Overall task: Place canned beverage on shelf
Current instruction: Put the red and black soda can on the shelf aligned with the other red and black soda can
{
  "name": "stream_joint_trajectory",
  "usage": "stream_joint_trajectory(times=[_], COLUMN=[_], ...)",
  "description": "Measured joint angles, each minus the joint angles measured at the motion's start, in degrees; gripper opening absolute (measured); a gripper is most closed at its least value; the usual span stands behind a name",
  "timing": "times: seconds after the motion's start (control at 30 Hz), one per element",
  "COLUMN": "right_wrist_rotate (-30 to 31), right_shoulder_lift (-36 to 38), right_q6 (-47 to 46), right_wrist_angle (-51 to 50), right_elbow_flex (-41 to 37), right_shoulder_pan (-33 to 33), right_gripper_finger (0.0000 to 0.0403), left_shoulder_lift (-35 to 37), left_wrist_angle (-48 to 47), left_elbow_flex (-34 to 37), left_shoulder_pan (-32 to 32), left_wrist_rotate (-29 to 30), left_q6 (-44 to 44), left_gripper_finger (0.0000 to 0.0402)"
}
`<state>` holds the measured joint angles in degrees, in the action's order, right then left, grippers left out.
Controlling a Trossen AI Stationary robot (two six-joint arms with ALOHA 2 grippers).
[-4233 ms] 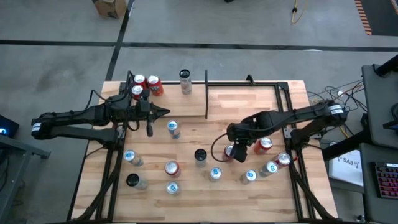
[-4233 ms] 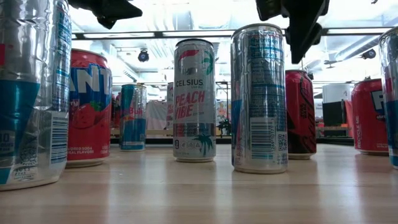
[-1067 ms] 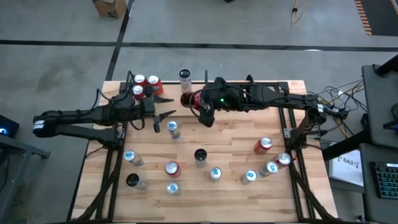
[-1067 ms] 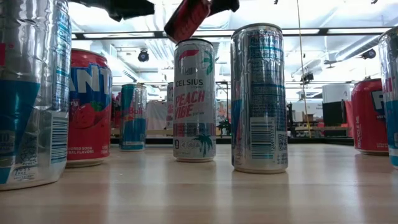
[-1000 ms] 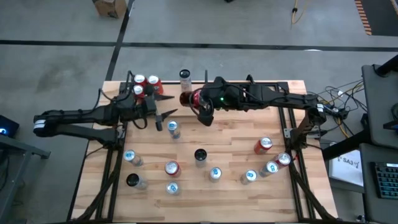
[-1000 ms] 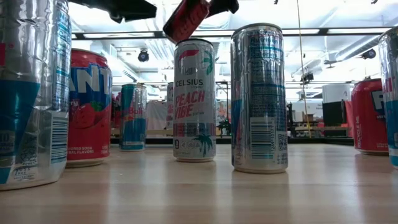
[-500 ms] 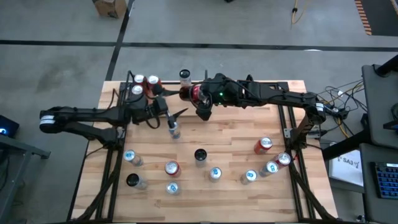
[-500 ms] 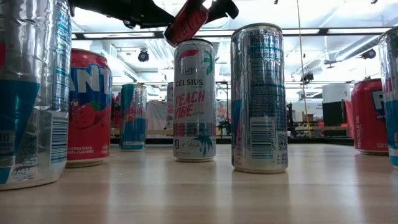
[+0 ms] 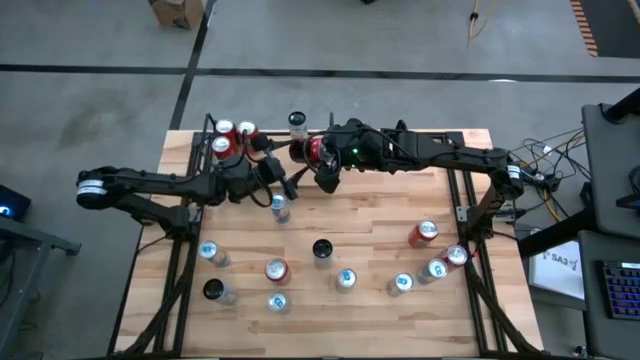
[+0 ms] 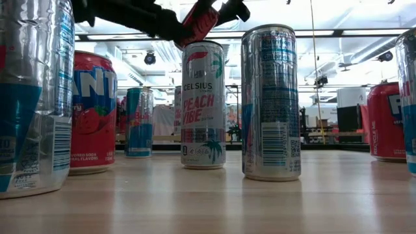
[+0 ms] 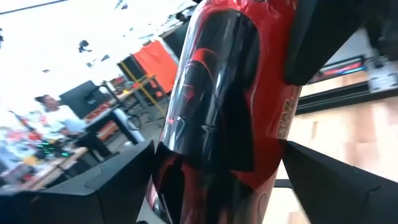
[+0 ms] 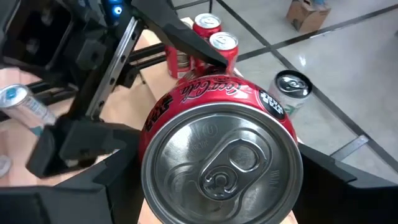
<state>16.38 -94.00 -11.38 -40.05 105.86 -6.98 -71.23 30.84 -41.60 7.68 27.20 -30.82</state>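
While the right tool (image 9: pixel 318 152) grips the red can (image 9: pixel 313 151), the left tool (image 9: pixel 290 183) gapes beside it.

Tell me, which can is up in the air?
The red Coca-Cola can. The right gripper holds it tilted above the table's back edge, with the left gripper's fingers open around it. Every other can stands on the wood.

A robotics lab or workshop is indicated. A butcher-block desk (image 9: pixel 380 215) on a black metal frame is set on a bare concrete floor (image 9: pixel 90 110) marked with dark tape lines. Loose cables (image 9: pixel 520 155) and a keyboard (image 9: pixel 620 290) are seen beside it. Ceiling strip lights (image 10: pixel 130 37), monitors (image 10: pixel 348 118) and cluttered workbenches are seen beyond, where a person (image 11: pixel 55 117) is seated.
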Motion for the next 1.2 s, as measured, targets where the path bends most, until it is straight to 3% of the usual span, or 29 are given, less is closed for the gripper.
stream_joint_trajectory(times=[0.5,0.87,1.2], right_wrist_rotate=[0.55,0.59,-0.34], right_shoulder_lift=[0.02,0.04,0.04], right_q6=[-2.37,-2.83,-3.47], right_wrist_angle=[0.31,1.0,1.83], right_elbow_flex=[-0.44,-0.52,-0.52], right_shoulder_pan=[-0.79,-0.95,-0.88], right_gripper_finger=[0.0288,0.0288,0.0288], left_shoulder_lift=[-7.32,-7.93,-10.92], left_wrist_angle=[13.57,14.49,15.13], left_elbow_flex=[0.04,-0.28,-3.37], left_shoulder_pan=[-0.02,-0.02,0.09], left_wrist_rotate=[6.38,7.95,7.71], left_q6=[-4.08,-1.75,-6.01], left_gripper_finger=[0.0334,0.0351,0.0351])
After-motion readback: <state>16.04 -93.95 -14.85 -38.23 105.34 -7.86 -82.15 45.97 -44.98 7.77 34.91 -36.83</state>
